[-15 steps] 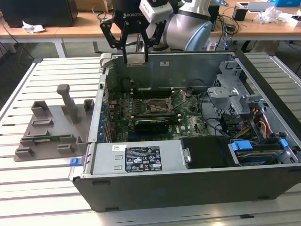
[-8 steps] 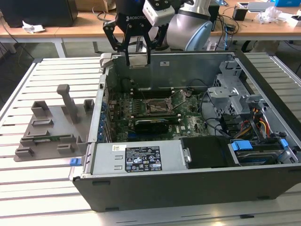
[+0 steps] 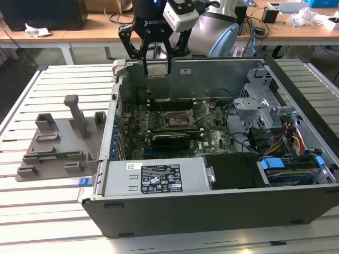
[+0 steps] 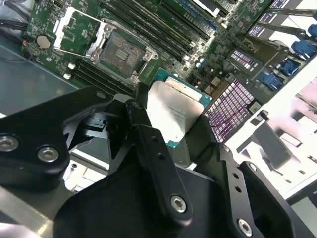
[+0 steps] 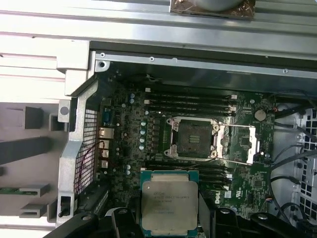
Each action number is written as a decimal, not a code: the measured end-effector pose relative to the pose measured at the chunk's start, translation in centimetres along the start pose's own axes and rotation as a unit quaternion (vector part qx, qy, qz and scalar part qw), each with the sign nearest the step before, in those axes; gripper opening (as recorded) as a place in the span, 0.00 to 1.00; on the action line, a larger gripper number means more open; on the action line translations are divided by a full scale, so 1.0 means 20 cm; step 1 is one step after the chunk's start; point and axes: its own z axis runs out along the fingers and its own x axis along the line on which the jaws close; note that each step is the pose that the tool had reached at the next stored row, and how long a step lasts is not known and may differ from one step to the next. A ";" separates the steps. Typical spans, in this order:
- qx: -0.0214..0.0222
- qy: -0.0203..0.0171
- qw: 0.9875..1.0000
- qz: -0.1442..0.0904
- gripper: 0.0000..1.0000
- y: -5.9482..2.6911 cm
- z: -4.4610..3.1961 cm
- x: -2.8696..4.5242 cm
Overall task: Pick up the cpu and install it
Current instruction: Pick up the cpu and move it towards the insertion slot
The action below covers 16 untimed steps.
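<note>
**A:** Where is your cpu in the exterior view?

**B:** In your gripper (image 3: 157, 67), high over the far wall of the case (image 3: 212, 211). The jaws are drawn in on a pale flat piece that I take to be the cpu (image 3: 158, 72). The socket (image 3: 175, 117) lies below on the board (image 3: 212, 138), toward the near side and slightly to the exterior view's right. The fixture plate (image 3: 53, 148) sits outside the case on the exterior view's left, well apart.

**A:** And the second wrist view?

**B:** Your cpu (image 4: 174, 109) is pinched by two opposite edges, the jaws closed to its width, with its silver top facing the camera. The socket (image 4: 121, 52) stands open beyond it, its load plate (image 4: 74, 29) swung back to one side. Cpu and socket are apart.

**A:** First wrist view?

**B:** The cpu (image 5: 168, 201) sits flat between the jaws. Its edges run roughly parallel to the socket (image 5: 193, 139) frame, so I judge it is lined up in rotation and is off only in position and height. From your cpu the socket lies toward the middle of the board, past a row of memory slots (image 5: 188, 166). It is not yet seated.
</note>
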 end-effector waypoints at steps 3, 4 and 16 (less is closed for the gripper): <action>0.000 0.000 1.000 0.000 0.55 0.000 0.009 -0.007; 0.000 0.000 1.000 0.000 0.55 0.000 0.012 -0.010; 0.001 0.000 1.000 0.000 0.55 -0.002 0.070 -0.041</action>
